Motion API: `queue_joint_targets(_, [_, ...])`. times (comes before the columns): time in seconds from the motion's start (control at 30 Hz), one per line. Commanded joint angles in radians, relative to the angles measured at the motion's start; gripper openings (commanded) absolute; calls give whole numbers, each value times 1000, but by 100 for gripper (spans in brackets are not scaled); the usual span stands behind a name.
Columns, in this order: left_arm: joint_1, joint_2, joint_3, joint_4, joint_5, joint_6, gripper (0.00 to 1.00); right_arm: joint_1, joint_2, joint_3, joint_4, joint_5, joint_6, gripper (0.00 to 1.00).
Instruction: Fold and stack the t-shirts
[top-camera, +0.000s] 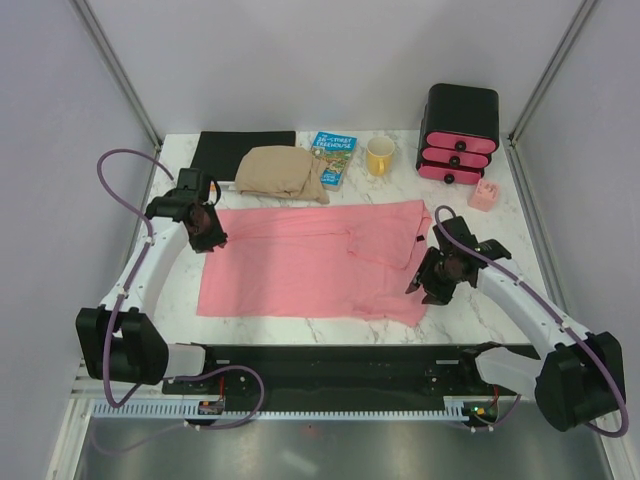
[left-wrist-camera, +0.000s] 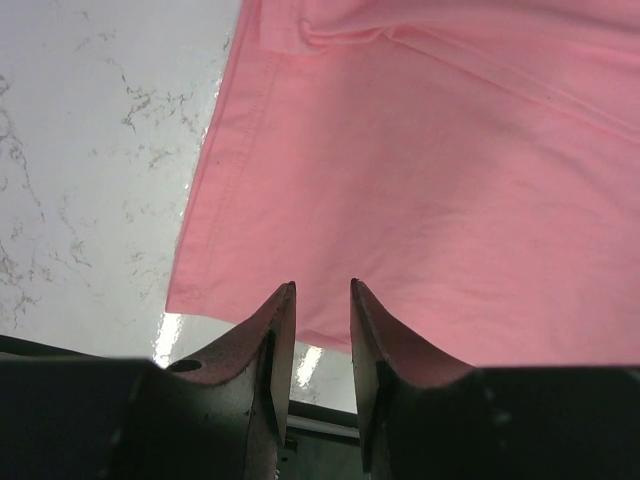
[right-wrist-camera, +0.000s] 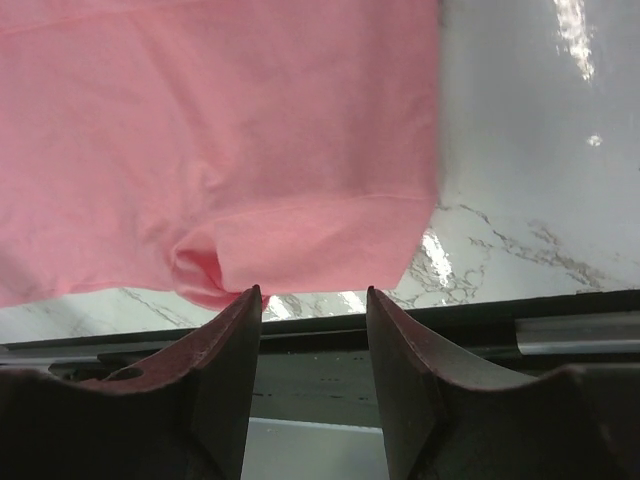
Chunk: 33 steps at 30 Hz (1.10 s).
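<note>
A salmon-pink t-shirt lies flat across the middle of the marble table, its right part folded over, with a small dark label near its right edge. My left gripper hovers over the shirt's left side. In the left wrist view, that gripper is open and empty above the shirt's hem. My right gripper sits off the shirt's near right corner. It is open with nothing between its fingers, and the shirt's corner lies just beyond the tips.
Along the back of the table are a black mat, a folded tan cloth, a blue book and a yellow mug. A black box with pink drawers and a small pink object stand back right.
</note>
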Motion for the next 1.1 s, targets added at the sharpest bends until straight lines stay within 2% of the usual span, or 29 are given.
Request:
queue_joint_targets(0.0, [-1, -28, 46, -17, 30, 9, 36, 4, -54, -52, 19, -4, 117, 54])
queue_joint_targets(0.23, [-3, -28, 58, -29, 42, 10, 36, 4, -84, -136, 13, 5, 220, 57])
queue_joint_targets(0.27, [-3, -28, 60, -32, 42, 10, 36, 4, -70, -139, 9, -1, 229, 68])
queue_joint_targets(0.3, [-3, -31, 62, -34, 40, 10, 35, 4, -59, -136, 3, -4, 231, 70])
queue_joint_targets(0.4, [-3, -37, 55, -37, 40, 6, 35, 4, -39, -147, 5, 2, 239, 65])
queue_joint_targets(0.73, [-3, -60, 3, -37, 48, 1, 35, -1, -76, -312, 137, -52, 326, 65])
queue_joint_targets(1.07, [-3, -62, -4, -36, 59, 6, 35, 1, -114, -326, 200, 1, 329, 64])
